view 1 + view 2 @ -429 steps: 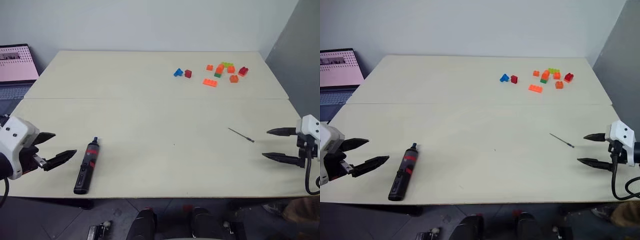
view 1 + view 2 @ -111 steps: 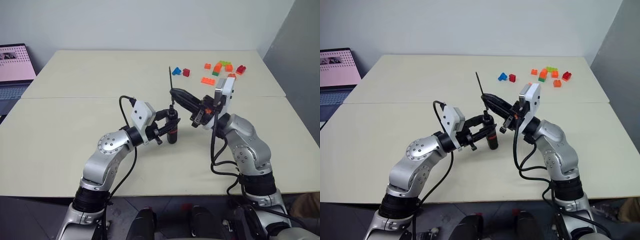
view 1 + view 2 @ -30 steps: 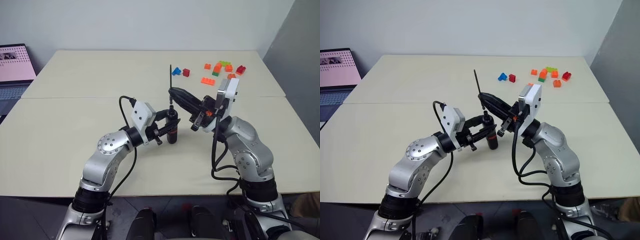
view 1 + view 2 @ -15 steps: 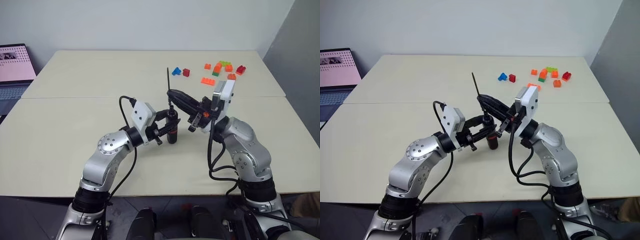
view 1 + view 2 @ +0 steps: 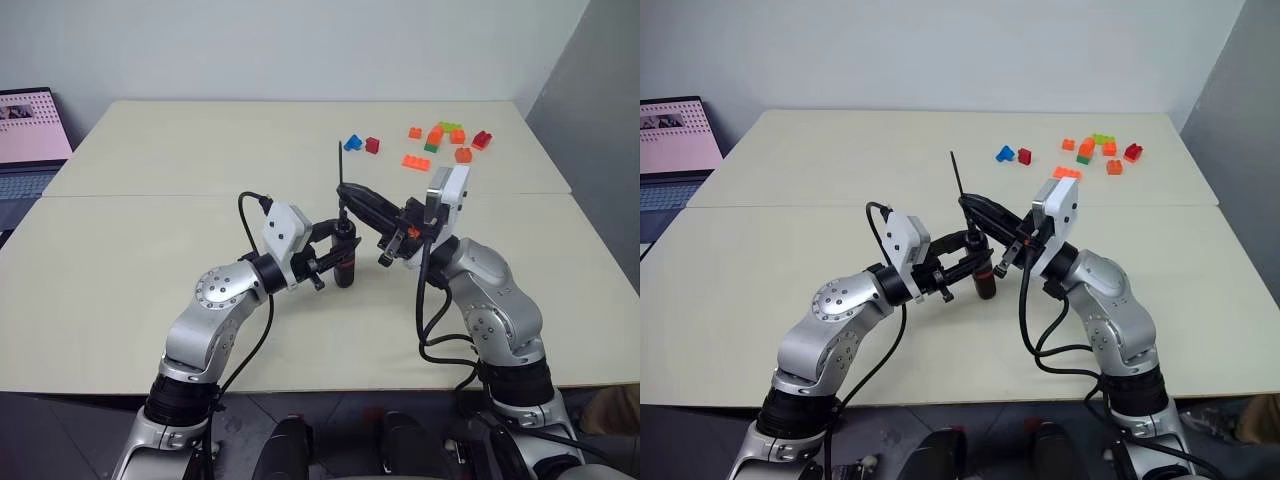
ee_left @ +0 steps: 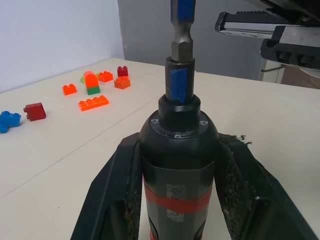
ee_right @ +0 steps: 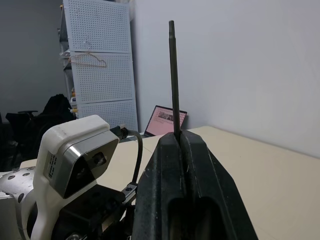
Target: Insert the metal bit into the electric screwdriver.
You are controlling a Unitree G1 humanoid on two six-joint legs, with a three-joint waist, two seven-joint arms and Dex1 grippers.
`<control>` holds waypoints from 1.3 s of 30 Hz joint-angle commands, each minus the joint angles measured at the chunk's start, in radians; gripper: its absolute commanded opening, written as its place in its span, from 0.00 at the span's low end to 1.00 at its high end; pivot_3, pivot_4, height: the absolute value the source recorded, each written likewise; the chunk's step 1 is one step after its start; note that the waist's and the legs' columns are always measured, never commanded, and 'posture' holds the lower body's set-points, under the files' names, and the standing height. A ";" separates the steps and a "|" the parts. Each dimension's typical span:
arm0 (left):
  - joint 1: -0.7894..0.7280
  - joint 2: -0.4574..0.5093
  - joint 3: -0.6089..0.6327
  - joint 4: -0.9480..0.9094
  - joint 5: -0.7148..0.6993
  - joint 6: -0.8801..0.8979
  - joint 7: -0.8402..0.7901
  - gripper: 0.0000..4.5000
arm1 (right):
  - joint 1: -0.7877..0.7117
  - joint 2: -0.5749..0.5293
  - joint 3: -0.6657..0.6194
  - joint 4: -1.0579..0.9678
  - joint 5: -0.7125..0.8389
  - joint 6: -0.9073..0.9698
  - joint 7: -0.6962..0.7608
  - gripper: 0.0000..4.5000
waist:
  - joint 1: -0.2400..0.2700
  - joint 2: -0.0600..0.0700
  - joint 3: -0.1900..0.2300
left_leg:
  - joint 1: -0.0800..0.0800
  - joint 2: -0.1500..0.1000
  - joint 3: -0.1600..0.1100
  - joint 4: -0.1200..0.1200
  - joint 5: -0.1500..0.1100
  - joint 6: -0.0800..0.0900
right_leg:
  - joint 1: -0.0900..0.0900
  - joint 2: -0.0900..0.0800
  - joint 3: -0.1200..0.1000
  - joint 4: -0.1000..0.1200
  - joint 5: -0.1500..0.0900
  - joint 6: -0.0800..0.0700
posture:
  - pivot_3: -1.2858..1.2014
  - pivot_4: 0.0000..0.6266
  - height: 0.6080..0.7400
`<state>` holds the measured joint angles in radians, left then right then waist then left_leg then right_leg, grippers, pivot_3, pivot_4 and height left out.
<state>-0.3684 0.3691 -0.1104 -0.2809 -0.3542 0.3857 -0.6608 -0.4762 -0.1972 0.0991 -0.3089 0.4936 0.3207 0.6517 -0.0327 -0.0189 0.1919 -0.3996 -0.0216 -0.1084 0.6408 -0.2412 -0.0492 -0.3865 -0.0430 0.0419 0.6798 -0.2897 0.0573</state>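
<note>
My left gripper [image 5: 338, 252] is shut on the electric screwdriver [image 5: 345, 265], a black cylinder with a red band, and holds it upright just above the table's middle. The left wrist view shows both fingers [image 6: 116, 197] pressed against its body [image 6: 178, 150]. My right gripper [image 5: 344, 188] is directly above it and is shut on the metal bit [image 5: 340, 163], a thin dark rod that stands nearly vertical. The bit's blue-marked hex end [image 6: 182, 47] sits in the screwdriver's collar. In the right wrist view the rod [image 7: 173, 75] rises from between the shut fingers [image 7: 165, 165].
Several coloured toy bricks [image 5: 436, 140] lie at the table's far right. An open laptop [image 5: 30, 128] stands off the far left edge. The pale table [image 5: 150, 230] has a seam running across its middle.
The right gripper and the bit have barely shifted, and the rod's top is a touch lower. The left gripper and the screwdriver have stayed put.
</note>
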 commanded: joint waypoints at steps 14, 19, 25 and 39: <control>0.011 0.011 -0.005 -0.010 0.012 0.013 0.002 0.37 | -0.001 -0.025 0.029 -0.003 -0.051 -0.030 0.004 0.00 | 0.000 0.000 0.000 | 0.001 0.000 0.000 0.000 0.000 0.000 | 0.001 0.000 0.000 0.000 0.000 0.000 | 0.52 0.24 1.00; 0.012 0.011 -0.005 -0.012 0.013 0.014 0.004 0.37 | 0.003 -0.039 0.034 0.004 -0.078 -0.029 -0.005 0.00 | 0.000 0.000 0.000 | 0.001 0.000 0.000 0.000 0.000 0.000 | 0.001 0.000 0.000 0.000 0.000 0.000 | 0.52 0.24 1.00; 0.012 0.009 -0.008 -0.014 0.014 0.014 0.005 0.37 | 0.006 -0.035 0.036 0.002 -0.083 -0.015 -0.015 0.00 | 0.000 0.000 0.000 | 0.001 0.000 0.000 0.000 0.000 0.000 | 0.001 0.000 0.000 0.000 0.000 0.000 | 0.52 0.24 1.00; 0.007 0.012 -0.005 -0.004 0.022 0.015 0.012 0.37 | -0.014 -0.059 -0.001 -0.053 -0.026 0.040 -0.013 0.00 | 0.000 0.000 0.000 | 0.001 0.000 0.000 0.000 0.000 0.000 | 0.001 0.000 0.000 0.000 0.000 0.000 | 0.52 0.24 1.00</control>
<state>-0.3674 0.3692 -0.1117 -0.2813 -0.3507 0.3872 -0.6561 -0.4826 -0.2421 0.1177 -0.3172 0.4546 0.3416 0.6463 -0.0327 -0.0188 0.1917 -0.3985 -0.0215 -0.1085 0.6408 -0.2412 -0.0492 -0.3853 -0.0427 0.0418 0.6797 -0.2897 0.0573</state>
